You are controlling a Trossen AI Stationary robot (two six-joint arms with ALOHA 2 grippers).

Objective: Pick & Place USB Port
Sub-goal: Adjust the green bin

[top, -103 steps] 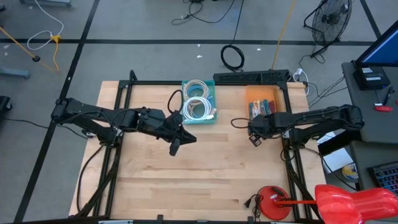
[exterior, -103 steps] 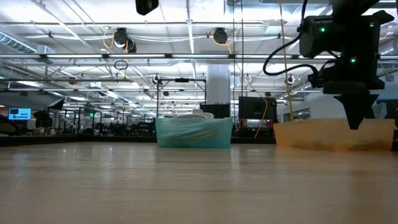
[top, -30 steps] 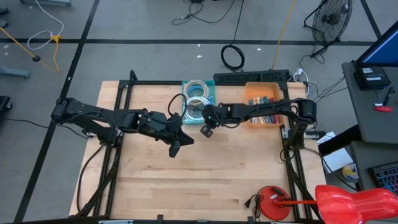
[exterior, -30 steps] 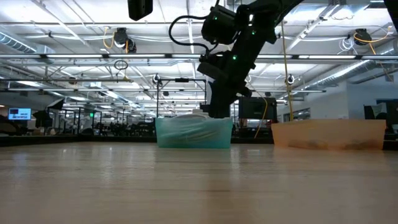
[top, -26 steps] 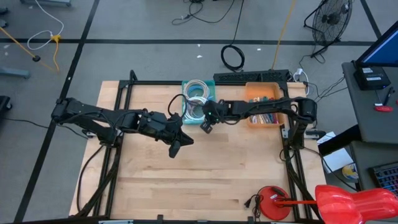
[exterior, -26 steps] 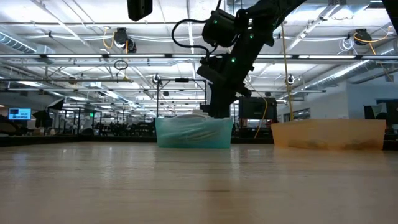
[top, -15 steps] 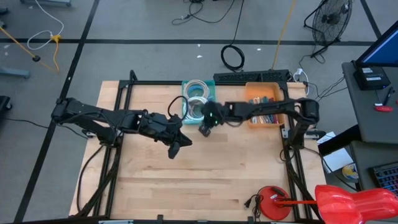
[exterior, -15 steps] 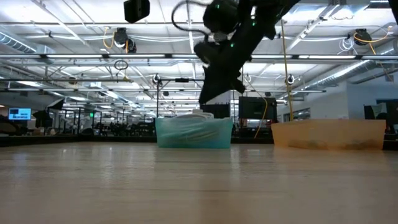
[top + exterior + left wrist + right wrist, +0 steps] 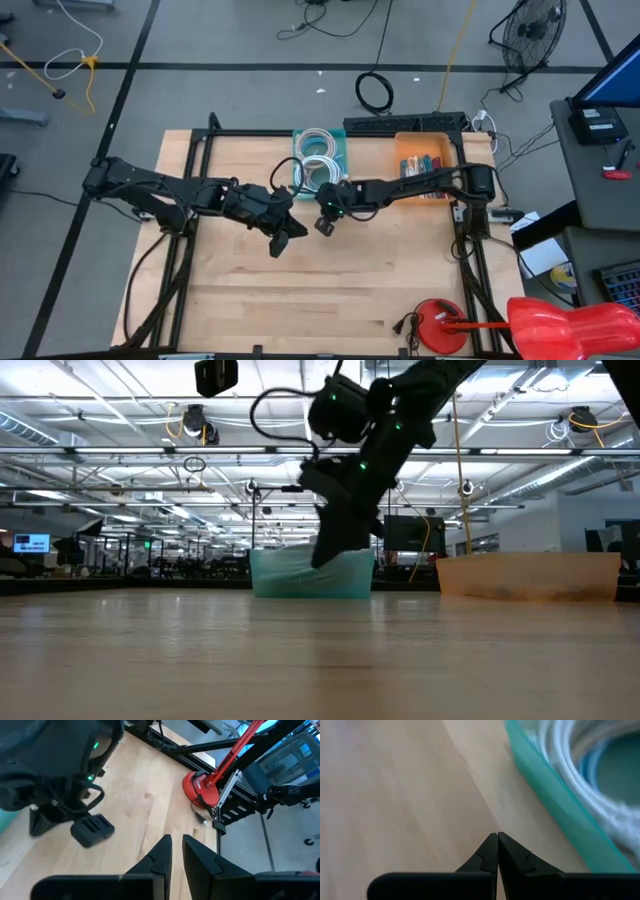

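A teal bin with coiled white cables stands at the table's far middle. To its right is an orange bin holding several small coloured things. I cannot make out the USB port among them. My right gripper reaches across from the right and hangs shut, with nothing between its fingers, over bare wood just in front of the teal bin. My left gripper hovers a little to its left, its fingers a narrow gap apart with nothing between them.
A black power strip lies along the far edge behind the bins. A red round-based thing with a cord sits at the near right corner. Bare wooden tabletop stretches across the near half.
My right gripper has moved from in front of the orange bin left to in front of the teal bin. It has stayed shut.
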